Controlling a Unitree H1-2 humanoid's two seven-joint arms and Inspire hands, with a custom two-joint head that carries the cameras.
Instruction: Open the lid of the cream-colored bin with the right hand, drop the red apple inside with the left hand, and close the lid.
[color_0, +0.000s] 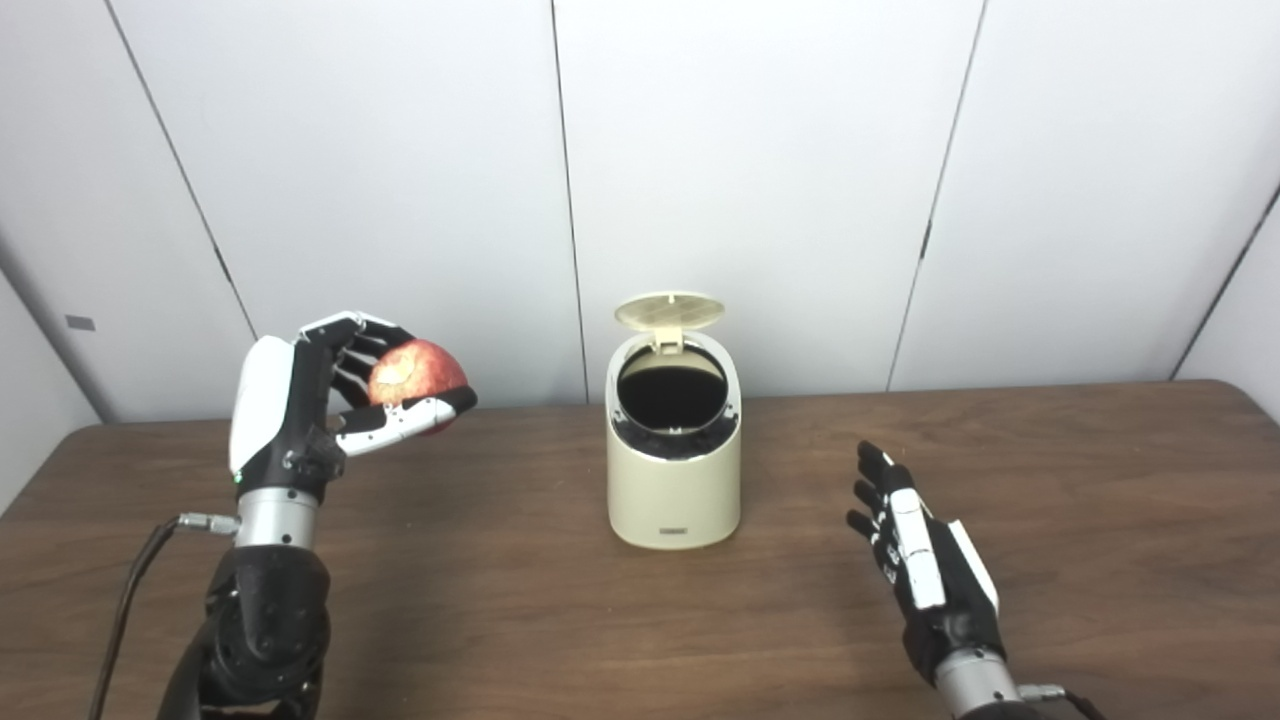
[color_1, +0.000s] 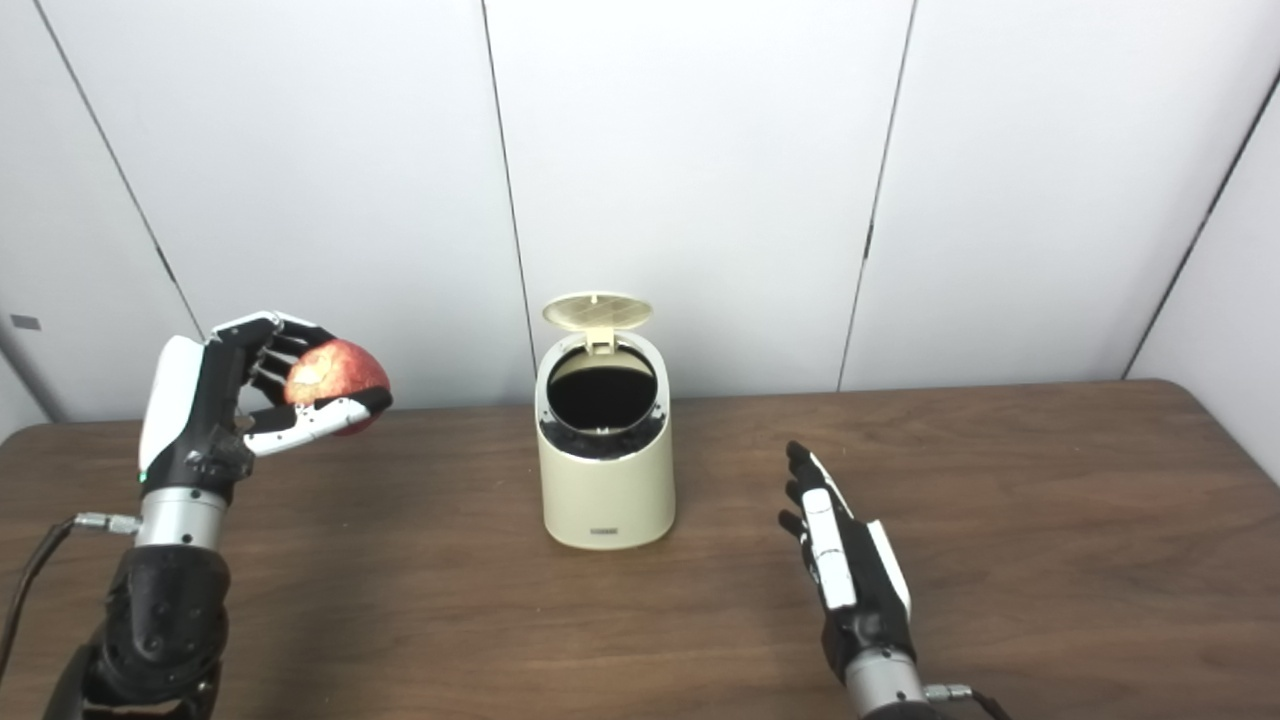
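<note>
Two hands show above the table (color_0: 1100, 480). Left hand (color_0: 330, 400) grasps the apple (color_0: 415, 375), raised over the table's left side, near the far edge and well apart from the bin (color_0: 673, 480). Bin stands mid-table toward the far edge, lid (color_0: 669, 310) tipped up, mouth dark. Right hand (color_0: 915, 545) is released, fingers (color_0: 880, 470) spread, right of the bin near the front edge.

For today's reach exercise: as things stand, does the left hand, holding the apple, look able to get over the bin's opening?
Probably yes: the lid stands raised, and nothing lies between the left hand and the bin.
</note>
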